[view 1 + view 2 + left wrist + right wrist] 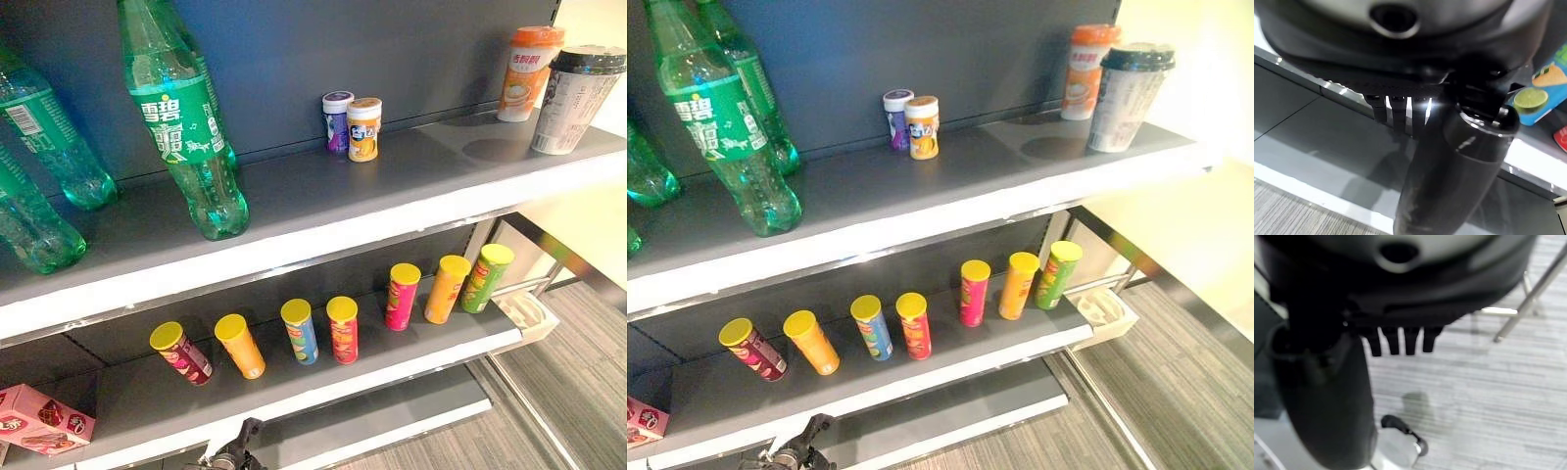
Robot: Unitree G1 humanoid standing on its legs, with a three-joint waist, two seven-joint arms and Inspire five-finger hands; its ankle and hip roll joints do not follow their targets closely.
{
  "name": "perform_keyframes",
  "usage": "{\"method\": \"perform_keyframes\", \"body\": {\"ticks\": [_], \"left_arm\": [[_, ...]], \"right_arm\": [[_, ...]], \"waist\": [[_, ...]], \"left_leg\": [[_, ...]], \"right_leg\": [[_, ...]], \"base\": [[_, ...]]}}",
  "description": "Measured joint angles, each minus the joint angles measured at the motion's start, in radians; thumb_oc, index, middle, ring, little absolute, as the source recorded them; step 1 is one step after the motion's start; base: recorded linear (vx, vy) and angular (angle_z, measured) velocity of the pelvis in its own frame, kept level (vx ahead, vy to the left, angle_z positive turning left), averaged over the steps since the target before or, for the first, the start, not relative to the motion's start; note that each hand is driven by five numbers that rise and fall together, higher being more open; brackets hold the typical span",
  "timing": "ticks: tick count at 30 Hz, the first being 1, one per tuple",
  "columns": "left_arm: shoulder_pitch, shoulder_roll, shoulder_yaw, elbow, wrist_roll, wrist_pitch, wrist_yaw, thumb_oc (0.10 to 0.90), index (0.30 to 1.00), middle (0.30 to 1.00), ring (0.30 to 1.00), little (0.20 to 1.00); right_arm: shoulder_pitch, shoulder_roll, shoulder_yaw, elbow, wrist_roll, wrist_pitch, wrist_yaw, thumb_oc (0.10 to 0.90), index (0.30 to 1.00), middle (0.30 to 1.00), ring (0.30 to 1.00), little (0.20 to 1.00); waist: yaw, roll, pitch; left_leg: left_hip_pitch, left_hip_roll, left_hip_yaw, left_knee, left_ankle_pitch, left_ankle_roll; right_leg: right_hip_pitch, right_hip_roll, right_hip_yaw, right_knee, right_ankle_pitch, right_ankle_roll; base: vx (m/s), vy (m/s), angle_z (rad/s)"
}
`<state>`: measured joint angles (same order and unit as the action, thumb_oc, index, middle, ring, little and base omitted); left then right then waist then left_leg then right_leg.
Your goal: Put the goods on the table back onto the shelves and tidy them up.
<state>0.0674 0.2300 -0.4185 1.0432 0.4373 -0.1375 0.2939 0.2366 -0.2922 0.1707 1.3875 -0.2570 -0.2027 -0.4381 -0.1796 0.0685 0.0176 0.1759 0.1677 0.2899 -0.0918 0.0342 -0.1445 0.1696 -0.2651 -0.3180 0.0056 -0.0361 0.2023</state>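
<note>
Left hand (1400, 110) and right hand (1400, 340) both relaxed, fingers straight, holding nothing. Green soda bottle (186, 127) on upper shelf (323, 211): likely heavy, slick; best gripped mid-body.

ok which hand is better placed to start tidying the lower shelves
Probably left. The left hand hangs open right beside a grey shelf, with a blue lime-printed pack just past it. The right hand, also open, hangs over striped carpet.

Green bottles (44, 196) and pink carton (44, 419) cut off at the left edge (caps unseen).
</note>
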Motion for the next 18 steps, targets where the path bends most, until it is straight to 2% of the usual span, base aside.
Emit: {"method": "perform_keyframes", "body": {"ticks": [6,7,8,9,13,18], "left_arm": [[0.003,-0.025,-0.041,0.008,0.007,-0.012,-0.026,0.800,0.900,0.900,0.900,0.900],[0.021,-0.018,-0.038,-0.120,-0.004,0.042,-0.086,0.800,0.900,0.900,0.900,0.900],[0.055,0.006,-0.030,-0.266,-0.016,0.052,-0.116,0.800,0.900,0.900,0.900,0.900],[0.071,0.014,-0.002,-0.417,-0.039,0.027,-0.128,0.800,0.900,0.900,0.900,0.900],[0.027,0.000,0.005,-0.549,-0.093,0.034,-0.166,0.800,0.900,0.900,0.900,0.900],[-0.100,-0.072,-0.044,-0.551,-0.182,0.063,-0.222,0.800,0.900,0.900,0.900,0.900]], "right_arm": [[-0.011,0.000,0.000,-0.029,-0.005,-0.003,0.001,0.800,0.900,0.900,0.900,0.900],[-0.015,-0.009,0.020,-0.033,-0.009,-0.002,0.011,0.800,0.900,0.900,0.900,0.900],[-0.015,-0.015,0.021,-0.040,-0.015,-0.002,0.018,0.800,0.900,0.900,0.900,0.900],[-0.015,-0.019,0.016,-0.039,-0.016,-0.003,0.019,0.800,0.900,0.900,0.900,0.900],[-0.018,-0.015,0.018,-0.062,-0.037,0.006,0.024,0.800,0.900,0.900,0.900,0.900],[-0.026,-0.009,0.057,-0.074,-0.056,0.009,0.053,0.800,0.900,0.900,0.900,0.900]], "waist": [[-0.002,-0.001,0.024],[-0.003,0.003,0.035],[-0.002,0.006,0.046],[0.000,0.010,0.056],[-0.017,0.029,0.050],[-0.038,0.032,0.049]], "left_leg": [[0.010,0.000,0.010,0.000,0.000,0.001],[0.015,0.000,0.013,0.000,-0.001,0.002],[0.016,0.000,0.017,0.000,0.000,0.003],[0.017,-0.001,0.019,0.000,0.001,0.004],[0.025,-0.005,0.030,0.000,-0.010,0.022],[0.025,-0.007,0.032,0.000,-0.007,0.017]], "right_leg": [[-0.003,0.000,0.018,0.008,-0.001,0.000],[-0.007,-0.002,0.021,0.010,-0.002,-0.001],[-0.007,-0.002,0.022,0.013,-0.001,0.000],[-0.004,-0.001,0.023,0.017,-0.001,0.000],[-0.007,-0.002,0.038,0.024,-0.008,0.004],[-0.012,-0.004,0.038,0.025,-0.008,0.004]], "base": [[-0.01,0.002,-0.07],[0.00,0.000,0.00],[0.00,0.000,0.00],[0.00,0.000,0.00],[0.00,-0.012,-0.09],[0.00,-0.009,-0.02]]}}
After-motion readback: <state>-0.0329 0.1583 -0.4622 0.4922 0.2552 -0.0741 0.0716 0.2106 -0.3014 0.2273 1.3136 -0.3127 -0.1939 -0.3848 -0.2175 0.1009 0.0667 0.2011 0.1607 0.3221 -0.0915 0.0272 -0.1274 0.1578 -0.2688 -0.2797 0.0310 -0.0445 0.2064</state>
